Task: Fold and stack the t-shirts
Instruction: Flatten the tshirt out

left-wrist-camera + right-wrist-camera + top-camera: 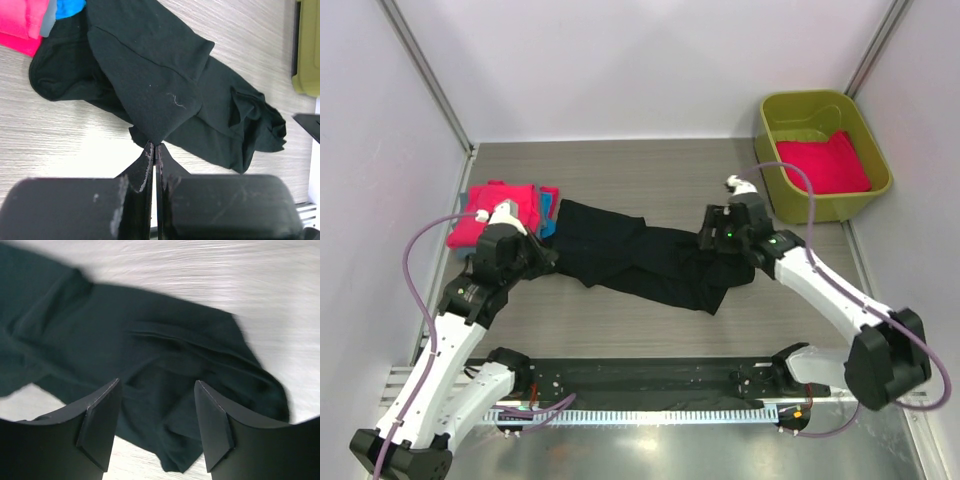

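Note:
A black t-shirt (640,258) lies crumpled across the middle of the table. My left gripper (542,252) is at its left end, shut on a corner of the cloth (155,135), which hangs lifted from the fingertips. My right gripper (712,240) is open above the shirt's right end; black cloth (160,405) lies between the fingers, not pinched. A stack of hot-pink t-shirts (490,212) with a blue one (550,208) sits at the left; its edge shows in the left wrist view (20,22). Another pink t-shirt (823,162) lies in the tub.
The olive-green plastic tub (880,190) stands at the back right, behind my right arm; its edge shows in the left wrist view (306,50). White walls close the left, back and right sides. A black rail (640,378) runs along the near edge.

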Controlling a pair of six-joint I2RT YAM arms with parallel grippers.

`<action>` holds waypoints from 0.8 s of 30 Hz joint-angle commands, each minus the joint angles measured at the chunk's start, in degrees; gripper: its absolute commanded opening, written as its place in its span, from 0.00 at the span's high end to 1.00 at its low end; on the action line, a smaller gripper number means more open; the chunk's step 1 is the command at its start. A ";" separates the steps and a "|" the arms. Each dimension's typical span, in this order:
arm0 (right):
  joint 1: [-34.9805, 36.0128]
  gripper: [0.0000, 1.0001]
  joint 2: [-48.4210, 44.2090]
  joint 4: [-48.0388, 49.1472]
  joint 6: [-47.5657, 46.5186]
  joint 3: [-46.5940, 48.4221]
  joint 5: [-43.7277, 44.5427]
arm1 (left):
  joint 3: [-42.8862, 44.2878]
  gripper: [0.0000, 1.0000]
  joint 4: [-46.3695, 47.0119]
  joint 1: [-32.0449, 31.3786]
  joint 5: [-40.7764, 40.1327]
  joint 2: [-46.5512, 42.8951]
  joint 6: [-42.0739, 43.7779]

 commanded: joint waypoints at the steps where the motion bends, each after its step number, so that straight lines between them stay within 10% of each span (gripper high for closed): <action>1: 5.48 0.34 4.53 -3.13 -5.72 6.32 3.50 | 0.66 1.00 1.03 0.40 1.75 -0.38 2.64; 24: 14.28 0.39 35.74 -15.80 -31.82 31.55 10.20 | 0.31 1.00 -1.44 0.31 6.06 0.59 9.33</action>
